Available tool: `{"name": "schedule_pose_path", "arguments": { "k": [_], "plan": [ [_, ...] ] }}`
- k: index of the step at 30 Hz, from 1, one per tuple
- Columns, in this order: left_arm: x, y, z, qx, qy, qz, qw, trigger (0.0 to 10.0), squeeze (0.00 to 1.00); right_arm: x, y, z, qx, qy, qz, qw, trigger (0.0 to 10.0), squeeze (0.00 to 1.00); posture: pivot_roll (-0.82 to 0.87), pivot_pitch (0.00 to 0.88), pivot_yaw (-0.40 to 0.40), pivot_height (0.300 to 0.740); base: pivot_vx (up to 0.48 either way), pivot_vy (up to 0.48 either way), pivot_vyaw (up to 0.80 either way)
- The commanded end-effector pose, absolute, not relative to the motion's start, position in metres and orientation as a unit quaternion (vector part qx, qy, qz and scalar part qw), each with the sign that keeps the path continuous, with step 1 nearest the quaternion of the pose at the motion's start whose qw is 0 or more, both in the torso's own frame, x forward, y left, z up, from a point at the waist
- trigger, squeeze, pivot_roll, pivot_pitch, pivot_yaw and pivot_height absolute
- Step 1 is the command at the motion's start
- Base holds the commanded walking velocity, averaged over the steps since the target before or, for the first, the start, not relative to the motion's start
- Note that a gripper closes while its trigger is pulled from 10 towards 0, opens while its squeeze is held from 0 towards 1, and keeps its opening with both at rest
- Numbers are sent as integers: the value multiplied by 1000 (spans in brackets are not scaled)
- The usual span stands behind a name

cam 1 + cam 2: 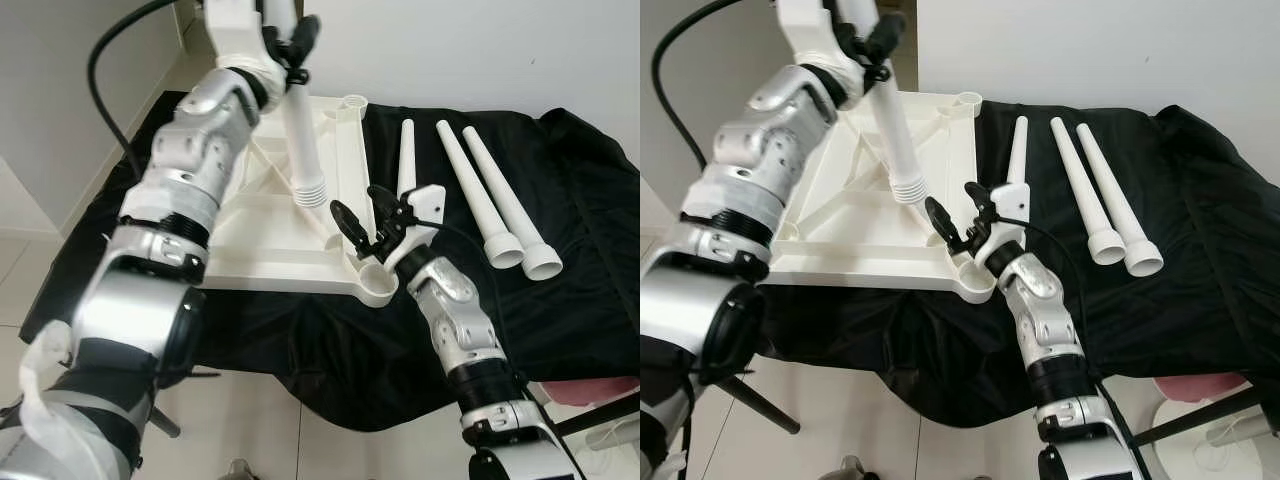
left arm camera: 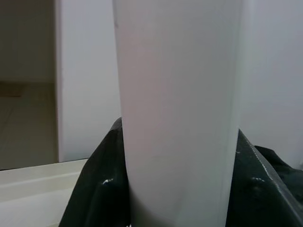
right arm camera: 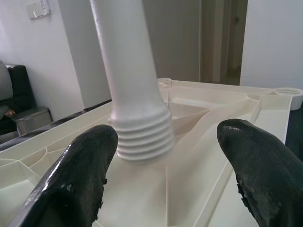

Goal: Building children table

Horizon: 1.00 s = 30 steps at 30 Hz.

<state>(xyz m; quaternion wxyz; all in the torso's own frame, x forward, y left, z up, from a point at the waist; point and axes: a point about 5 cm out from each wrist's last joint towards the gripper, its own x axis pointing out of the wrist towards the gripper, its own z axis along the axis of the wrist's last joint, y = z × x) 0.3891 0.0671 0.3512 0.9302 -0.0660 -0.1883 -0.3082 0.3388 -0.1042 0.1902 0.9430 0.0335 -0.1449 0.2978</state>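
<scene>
The left gripper (image 1: 297,48) clamped the narrow end of a leg (image 1: 303,140), whose long axis ran down and toward the robot, threaded end hanging over the upturned tabletop (image 1: 270,235). The right gripper (image 1: 366,218), nearer the corner socket (image 1: 376,277), gaped wide, the threads just beyond its fingers

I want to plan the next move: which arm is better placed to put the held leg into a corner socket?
Left. The left gripper already grips the table leg, threaded end down over the upturned tabletop. The right gripper is open, beside the near corner socket, probably better for steadying.
</scene>
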Motion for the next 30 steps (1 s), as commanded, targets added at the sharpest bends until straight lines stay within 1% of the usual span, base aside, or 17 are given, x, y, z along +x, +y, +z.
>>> {"name": "schedule_pose_path", "arguments": {
  "k": [1,4,5,6,7,10,20,23,30],
  "plan": [
    [374,45,354,-14,-215,-386,897,10000,0,341,-101,197,19,-137,306,942,10000,0,2,43,-30,740,0,0,0],
    [372,42,354,-6,-219,-385,897,10000,0,341,-100,199,18,-135,308,942,10000,0,3,39,-30,740,0,0,0],
    [365,29,356,3,-224,-393,892,10000,0,346,-97,206,-18,-140,304,942,10000,0,4,32,-29,740,0,0,0],
    [365,29,356,3,-224,-393,892,10000,0,346,-97,206,-18,-140,304,942,10000,0,4,32,-29,740,0,0,0],
    [361,24,357,1,-227,-400,888,10000,0,348,-96,208,-29,-142,302,942,10000,0,4,28,-29,740,0,0,0],
    [356,17,358,-10,-228,-410,883,10000,0,352,-94,212,-47,-145,297,943,10000,0,4,28,-29,740,0,0,0],
    [342,-3,356,-4,-235,-427,873,10000,0,366,-93,221,-89,-147,262,950,10000,0,7,10,-27,740,0,0,0],
    [337,-8,355,-5,-235,-432,871,10000,0,369,-90,225,-91,-150,258,950,10000,0,14,2,-28,740,0,0,0],
    [334,-10,353,0,-233,-435,870,10000,0,370,-86,227,-75,-154,263,949,10000,0,19,2,-26,740,0,0,0]
  ]
}}
